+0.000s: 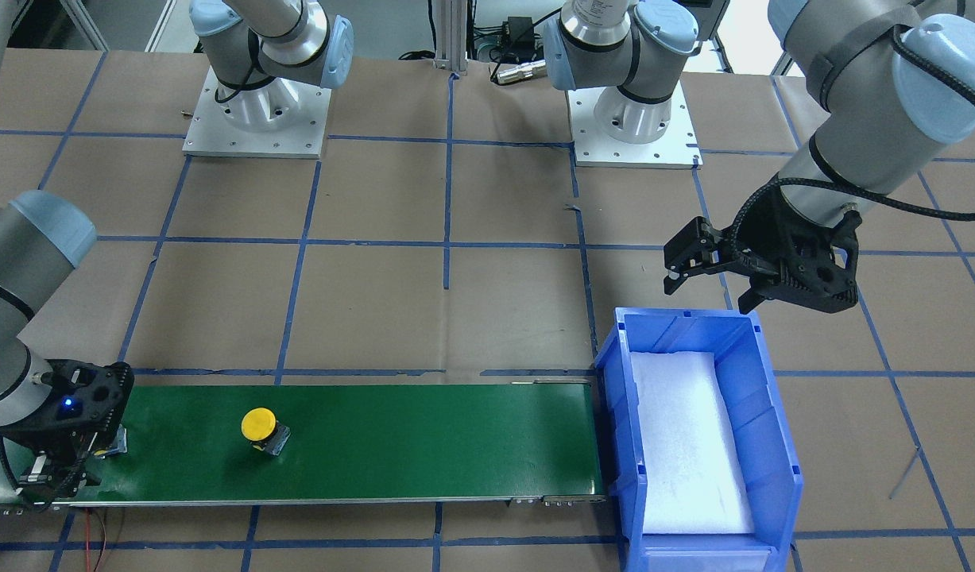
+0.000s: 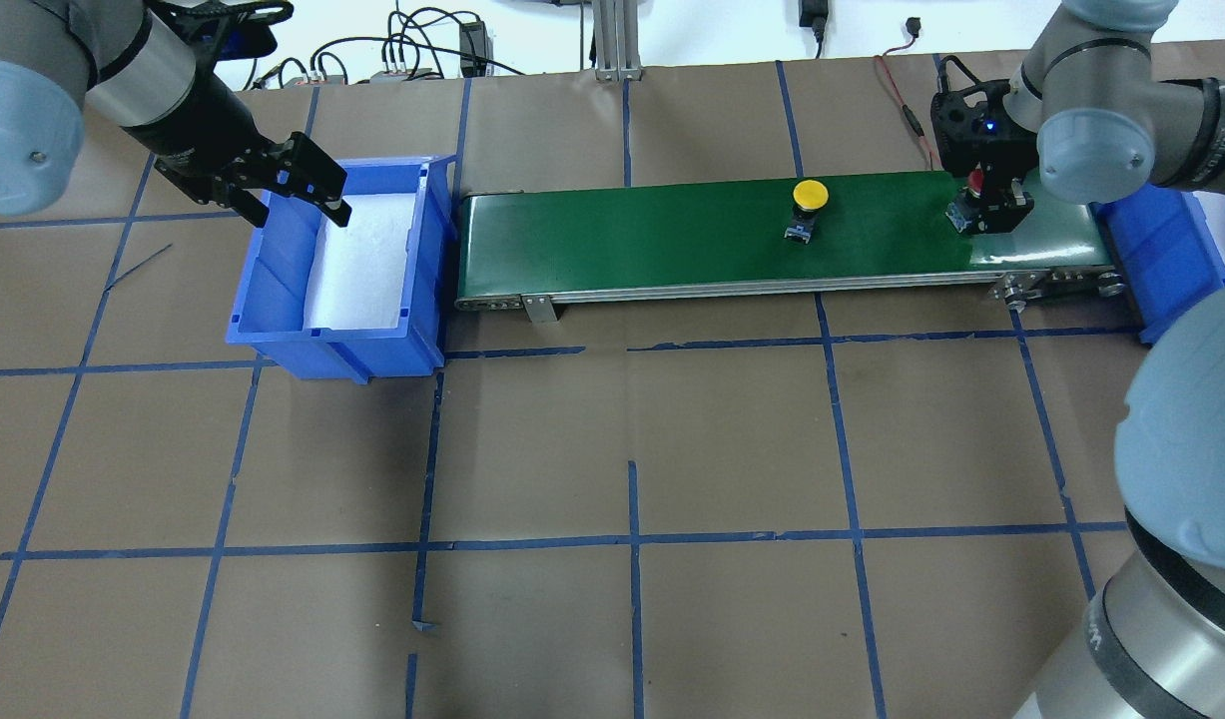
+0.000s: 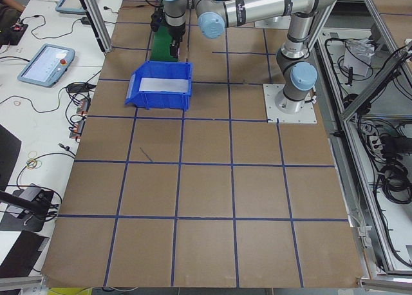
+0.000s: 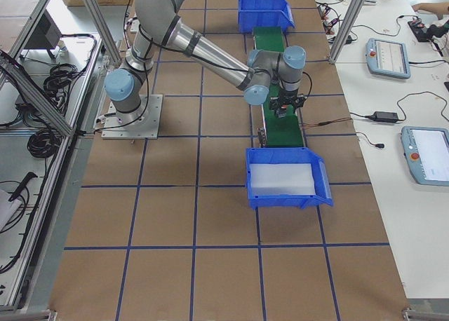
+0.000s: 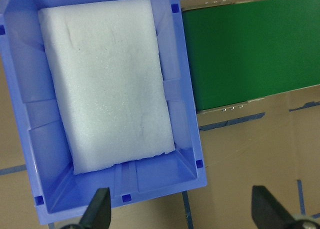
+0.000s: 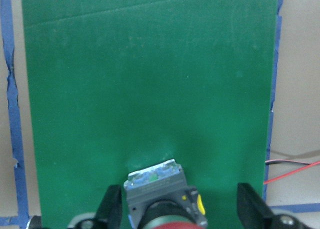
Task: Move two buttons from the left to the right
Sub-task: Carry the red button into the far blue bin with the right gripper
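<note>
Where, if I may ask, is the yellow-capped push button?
Overhead view: the yellow-capped push button lies on the green conveyor belt, right of centre, apart from the right gripper.

Left gripper (image 5: 182,211) faces downward, fingers (image 5: 100,211) spread wide; right gripper (image 2: 991,208), likewise facing downward, has its fingers (image 6: 114,206) parted.
</note>
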Tool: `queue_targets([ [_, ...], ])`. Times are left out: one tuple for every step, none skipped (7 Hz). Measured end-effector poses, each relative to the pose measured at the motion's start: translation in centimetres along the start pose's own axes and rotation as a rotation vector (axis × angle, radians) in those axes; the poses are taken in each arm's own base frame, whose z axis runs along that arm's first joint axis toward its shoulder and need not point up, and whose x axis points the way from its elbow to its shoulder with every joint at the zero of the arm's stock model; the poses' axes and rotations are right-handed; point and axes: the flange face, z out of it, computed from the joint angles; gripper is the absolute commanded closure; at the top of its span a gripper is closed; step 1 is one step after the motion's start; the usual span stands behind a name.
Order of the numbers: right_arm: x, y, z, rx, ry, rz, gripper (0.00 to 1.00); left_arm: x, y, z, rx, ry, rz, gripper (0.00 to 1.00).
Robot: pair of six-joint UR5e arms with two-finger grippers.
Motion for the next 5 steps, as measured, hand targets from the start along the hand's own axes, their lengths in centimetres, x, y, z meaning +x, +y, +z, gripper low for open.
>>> queue_targets([
  [0.0,0.0,0.0,-0.003,-0.001,-0.004,0.87,-0.1,0.2,1.4,-0.027,0.011,-0.006,0.00],
  [0.0,0.1,0.0,-0.013,-0.004,-0.010,0.90,-0.3,0.7,3.4,-0.065,0.027,-0.016,0.00],
  [-0.1,0.3,-0.1,-0.033,-0.008,-0.013,0.90,-0.3,1.2,4.9,-0.092,0.039,-0.022,0.00],
  [0.0,0.5,-0.4,-0.048,-0.006,-0.014,0.90,-0.3,1.5,5.6,-0.106,0.045,-0.025,0.00],
  [0.2,0.7,-1.4,-0.061,0.010,-0.012,0.90,-0.3,1.6,5.8,-0.110,0.047,-0.027,0.00],
])
